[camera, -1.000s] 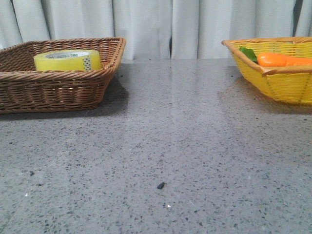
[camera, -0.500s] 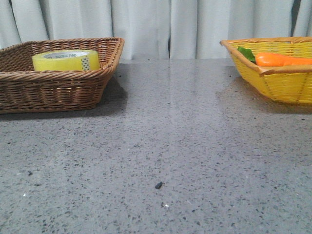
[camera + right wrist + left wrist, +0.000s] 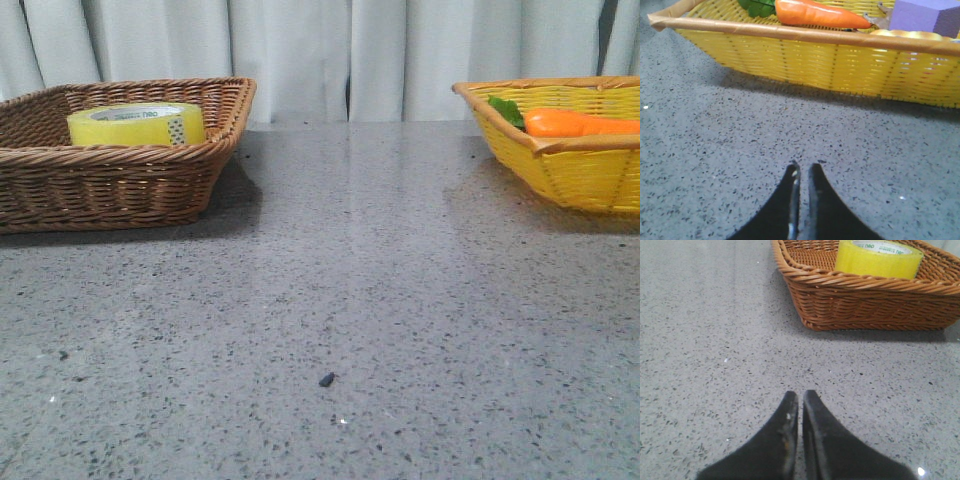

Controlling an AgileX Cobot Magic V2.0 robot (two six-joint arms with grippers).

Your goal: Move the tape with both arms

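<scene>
Yellow translucent tape (image 3: 137,124) on a white printed core, probably light, rigid, slick-sided, so pinch across the wall through the centre hole; it lies flat in the brown wicker basket (image 3: 120,185) far left, left gripper (image 3: 800,402) and right gripper (image 3: 802,172) both clenched, empty, above the table.

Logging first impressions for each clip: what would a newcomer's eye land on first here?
The yellow tape lies flat in the brown wicker basket at the table's far left. Opposite, at the far right, an orange carrot lies in a yellow basket. In the wrist views, the left gripper and right gripper are shut, empty, above bare table.
</scene>
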